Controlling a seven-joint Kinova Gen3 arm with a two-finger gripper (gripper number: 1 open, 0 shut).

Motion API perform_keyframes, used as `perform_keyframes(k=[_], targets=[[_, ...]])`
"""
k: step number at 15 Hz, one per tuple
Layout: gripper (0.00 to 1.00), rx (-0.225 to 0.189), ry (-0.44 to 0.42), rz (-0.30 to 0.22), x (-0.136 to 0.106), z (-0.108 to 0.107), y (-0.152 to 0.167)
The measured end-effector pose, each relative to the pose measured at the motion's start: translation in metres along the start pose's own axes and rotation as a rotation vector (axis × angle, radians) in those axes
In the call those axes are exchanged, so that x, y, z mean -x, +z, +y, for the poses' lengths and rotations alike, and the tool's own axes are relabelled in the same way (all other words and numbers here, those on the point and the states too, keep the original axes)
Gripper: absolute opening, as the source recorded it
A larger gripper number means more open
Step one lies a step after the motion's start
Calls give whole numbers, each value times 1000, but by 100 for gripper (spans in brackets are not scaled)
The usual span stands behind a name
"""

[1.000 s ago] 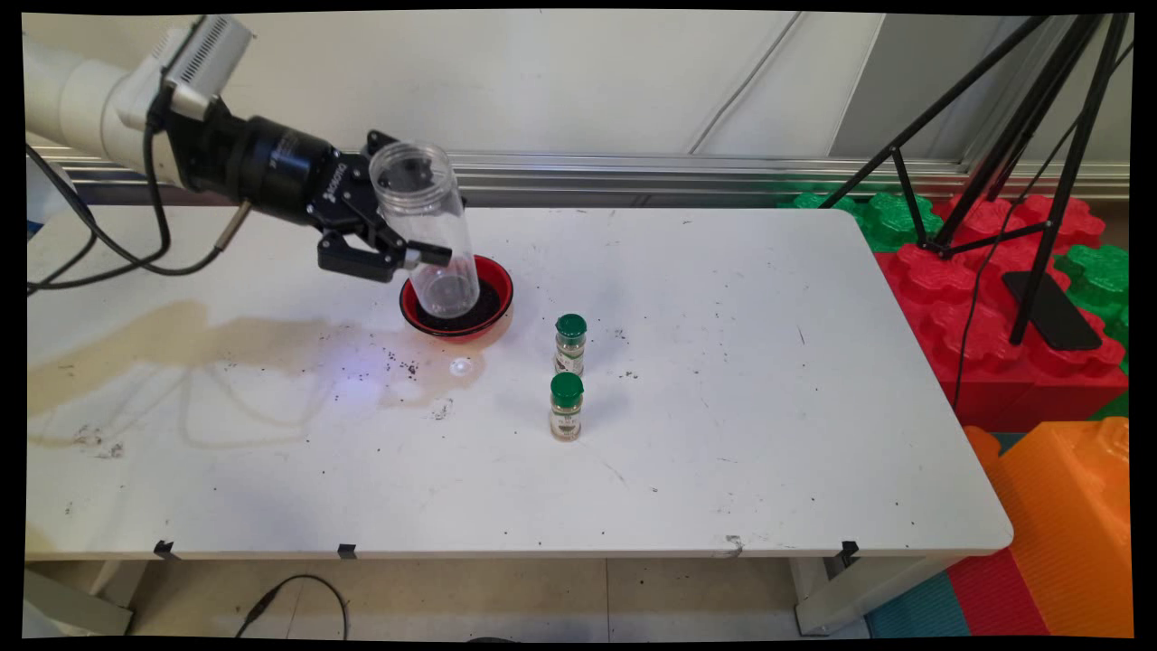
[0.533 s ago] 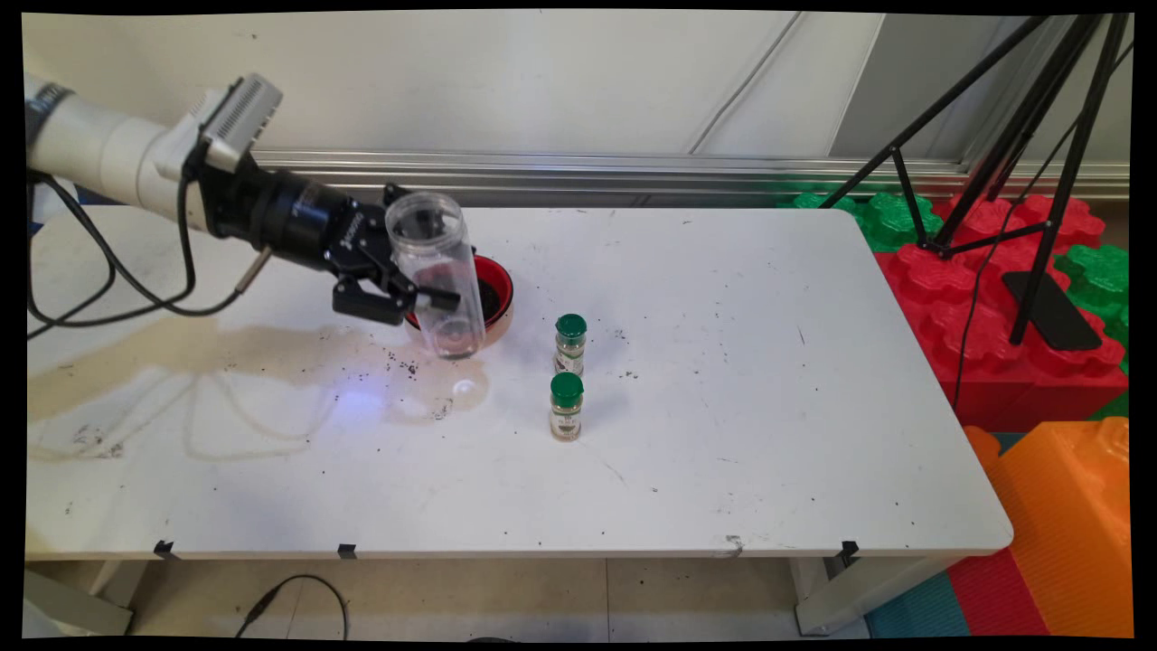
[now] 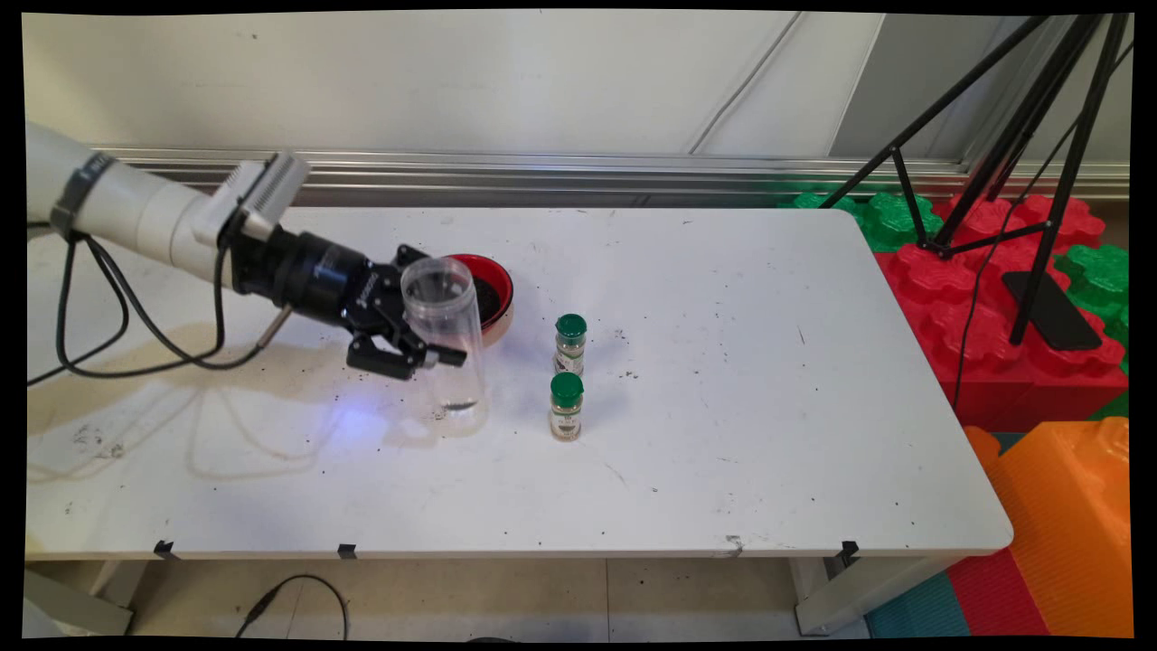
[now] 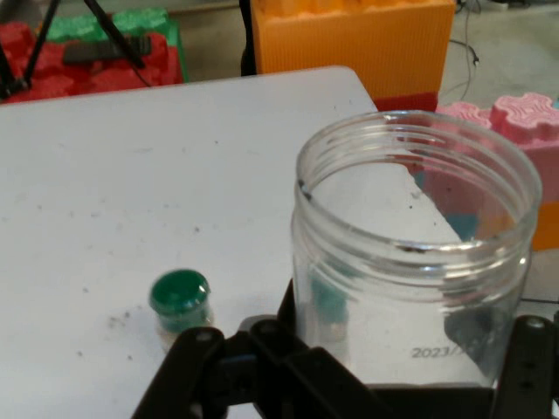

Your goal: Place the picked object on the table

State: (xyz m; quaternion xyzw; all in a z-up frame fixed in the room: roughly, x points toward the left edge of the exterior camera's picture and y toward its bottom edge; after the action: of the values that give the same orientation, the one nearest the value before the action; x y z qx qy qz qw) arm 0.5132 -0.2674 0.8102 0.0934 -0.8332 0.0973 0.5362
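Clear plastic jar (image 3: 443,339) upright, mouth up, clamped in gripper (image 3: 425,354) – base above table (image 3: 723,380), red bowl (image 3: 493,285) just behind.

- The red bowl (image 3: 493,282) sits partly hidden behind the clear jar (image 3: 443,339) — only its right side shows.
- One spice bottle (image 4: 327,305) appears only as a green blur through the jar's wall.
- The jar's base is cut off by the hand view's bottom edge.

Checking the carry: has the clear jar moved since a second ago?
Yes. The clear jar, held in the hand, has come down and nearer, from over the red bowl to above the table in front.
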Motion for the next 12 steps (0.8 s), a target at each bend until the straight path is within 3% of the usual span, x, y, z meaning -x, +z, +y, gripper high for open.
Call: perform_keyframes(k=[12], targets=[[0,-4,-59,-53,51,17,25]])
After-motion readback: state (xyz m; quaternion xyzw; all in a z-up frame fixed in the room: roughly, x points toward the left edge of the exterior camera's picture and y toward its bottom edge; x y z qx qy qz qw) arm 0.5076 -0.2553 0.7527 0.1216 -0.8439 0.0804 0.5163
